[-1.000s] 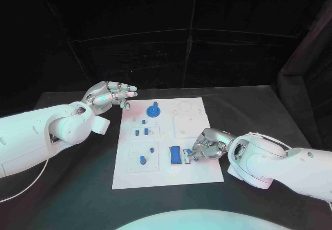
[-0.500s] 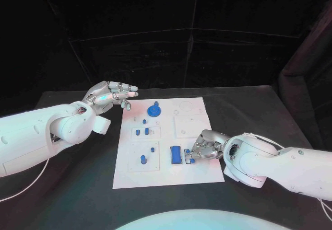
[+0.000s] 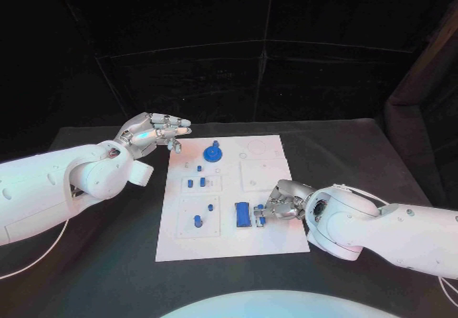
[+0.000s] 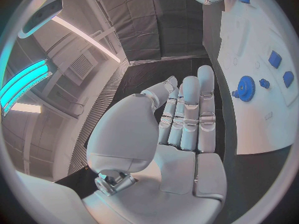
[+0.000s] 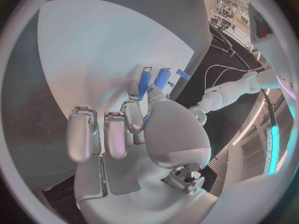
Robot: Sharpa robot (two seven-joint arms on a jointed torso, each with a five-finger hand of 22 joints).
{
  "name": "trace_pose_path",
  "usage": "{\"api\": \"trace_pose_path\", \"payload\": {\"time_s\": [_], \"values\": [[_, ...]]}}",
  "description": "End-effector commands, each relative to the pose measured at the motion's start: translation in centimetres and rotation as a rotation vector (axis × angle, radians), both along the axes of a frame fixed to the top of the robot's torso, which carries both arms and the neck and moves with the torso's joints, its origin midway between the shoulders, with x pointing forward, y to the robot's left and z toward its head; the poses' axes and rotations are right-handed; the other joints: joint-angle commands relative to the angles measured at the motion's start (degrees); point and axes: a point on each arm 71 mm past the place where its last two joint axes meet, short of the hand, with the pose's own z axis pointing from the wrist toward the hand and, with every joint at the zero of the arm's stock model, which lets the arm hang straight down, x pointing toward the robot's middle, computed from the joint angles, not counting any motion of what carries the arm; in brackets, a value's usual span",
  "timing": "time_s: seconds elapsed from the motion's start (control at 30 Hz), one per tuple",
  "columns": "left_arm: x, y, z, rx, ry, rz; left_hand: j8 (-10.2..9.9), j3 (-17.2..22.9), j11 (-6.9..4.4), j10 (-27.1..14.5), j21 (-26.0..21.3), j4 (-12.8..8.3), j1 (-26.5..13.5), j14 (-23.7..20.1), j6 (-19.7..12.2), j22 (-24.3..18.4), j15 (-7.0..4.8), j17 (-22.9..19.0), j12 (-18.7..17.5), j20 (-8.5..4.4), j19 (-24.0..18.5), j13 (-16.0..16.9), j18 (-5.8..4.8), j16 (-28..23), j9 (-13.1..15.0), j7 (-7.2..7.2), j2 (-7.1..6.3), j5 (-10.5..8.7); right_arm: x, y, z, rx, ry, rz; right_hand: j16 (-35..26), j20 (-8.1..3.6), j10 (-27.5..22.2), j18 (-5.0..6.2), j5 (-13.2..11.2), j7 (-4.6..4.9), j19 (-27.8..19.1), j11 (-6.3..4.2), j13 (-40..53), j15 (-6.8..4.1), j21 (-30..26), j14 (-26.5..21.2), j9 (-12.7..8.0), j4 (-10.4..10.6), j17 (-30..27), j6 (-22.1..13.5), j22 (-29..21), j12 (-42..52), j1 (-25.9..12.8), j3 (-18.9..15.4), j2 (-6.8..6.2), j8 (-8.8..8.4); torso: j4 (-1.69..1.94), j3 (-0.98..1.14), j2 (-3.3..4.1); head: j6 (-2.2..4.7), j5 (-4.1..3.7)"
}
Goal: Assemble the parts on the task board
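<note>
1. White, the right arm has stayed almost still over the last second; its right hand (image 3: 283, 204) still sits at the task board's right side, fingers curled down on a small blue part (image 3: 259, 216) beside the blue rectangular block (image 3: 242, 214).
2. From the right wrist view, the fingertips (image 5: 133, 115) press close around a blue piece (image 5: 145, 83); whether the part is actually pinched or only touched, I cannot tell.
3. Unchanged from before, the left hand (image 3: 153, 132) hovers off the board's far left corner, holding nothing, fingers loosely bent and apart.
4. Blue gear (image 3: 212, 155) stays put near the board's far edge; two small blue pieces (image 3: 196, 182) lie in the middle-left recess, and another pair (image 3: 198, 220) in the nearer left recess.
5. Black table (image 3: 353, 152) carries the board at its centre, square to the robot.
6. Dark drapes (image 3: 239, 73) hang behind the table; the left wrist view shows a cyan light strip (image 4: 24, 79) overhead.
</note>
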Motion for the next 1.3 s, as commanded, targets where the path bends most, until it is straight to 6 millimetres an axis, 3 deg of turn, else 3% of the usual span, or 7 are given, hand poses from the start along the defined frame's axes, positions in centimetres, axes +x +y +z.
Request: {"api": "trace_pose_path", "payload": {"time_s": [0.03, 1.2, 1.3], "values": [[-0.03, -0.14, 0.14, -0.011, -0.002, -0.012, 0.3, -0.2, 0.08, -0.5, -0.3, 0.0, -0.1, -0.5, -0.2, -0.1, 0.00, -0.1, 0.4, 0.05, -0.3, -0.1, 0.78, 0.0, -0.1, 0.31, 0.28, 0.03, 0.05, 0.05, 0.15, -0.009, -0.024, -0.009, 0.3, -0.36, 0.4, -0.67, 0.1, 0.25, 2.3, 0.01, 0.0, -0.45, 0.2, 4.9, 0.0, 0.3, 10.0, 0.0, 4.4, 0.3, -0.6, 0.0, -0.03, 0.11, -0.01, 0.01, 0.05, -0.03, 0.00], [-0.06, 0.03, 0.13, -0.009, 0.000, -0.009, 0.3, -0.2, 0.08, -0.5, -0.3, 0.0, -0.1, -0.5, -0.2, -0.1, 0.00, -0.1, 0.4, 0.05, -0.3, -0.1, 0.78, 0.0, -0.1, 0.31, 0.28, 0.03, -0.45, 0.78, 0.19, -0.014, -0.001, 0.054, 0.5, -0.48, 0.9, -0.74, 0.0, 0.06, 2.4, -0.14, 0.8, -0.56, 0.4, 5.0, 0.4, 1.1, 10.4, 0.4, 4.7, 1.2, -1.8, -0.7, -0.33, 0.70, 0.00, -0.01, -0.01, -0.38, 0.10], [-0.06, 0.04, 0.13, -0.008, 0.000, -0.009, 0.3, -0.2, 0.08, -0.5, -0.3, 0.0, -0.1, -0.5, -0.2, -0.1, 0.00, -0.1, 0.4, 0.05, -0.3, -0.1, 0.78, 0.0, -0.1, 0.31, 0.28, 0.03, -0.38, 0.56, 0.27, -0.005, -0.012, 0.044, 0.4, -0.49, 0.9, -0.73, -0.3, 0.19, 2.3, -0.06, 0.7, -0.53, 0.4, 5.0, 0.5, 1.9, 10.2, 0.2, 4.6, 0.9, -2.9, -1.6, -0.92, 0.80, 0.04, -0.04, -0.01, -0.36, 0.07]]}}
